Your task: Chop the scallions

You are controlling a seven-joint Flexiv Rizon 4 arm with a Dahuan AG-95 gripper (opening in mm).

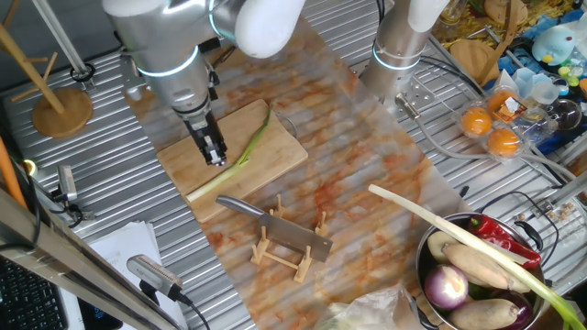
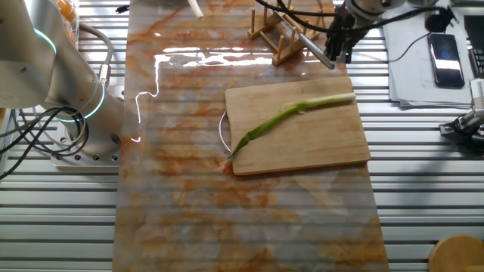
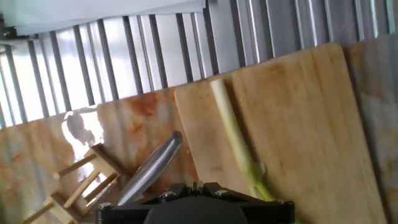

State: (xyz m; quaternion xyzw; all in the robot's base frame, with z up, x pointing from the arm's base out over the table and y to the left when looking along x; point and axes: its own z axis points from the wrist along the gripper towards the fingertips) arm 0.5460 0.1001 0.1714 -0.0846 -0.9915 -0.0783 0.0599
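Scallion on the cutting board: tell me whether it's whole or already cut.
Whole: the scallion lies as one unbroken stalk across the cutting board, no pieces beside it.

Pale-to-green scallions (image 2: 291, 117) — tan board (image 2: 318, 143)

You're looking at a ribbed metal tabletop (image 1: 110, 197) with a marbled orange-and-white plastic sheet (image 2: 249, 211) spread over it; glare from overhead light sits on the sheet's far end in the other fixed view. A wooden stand (image 1: 62, 112) rests at 1 corner, papers (image 2: 423, 68) and a phone (image 2: 445, 50) lie along an edge, and black cables (image 2: 30, 140) trail across the ribs.
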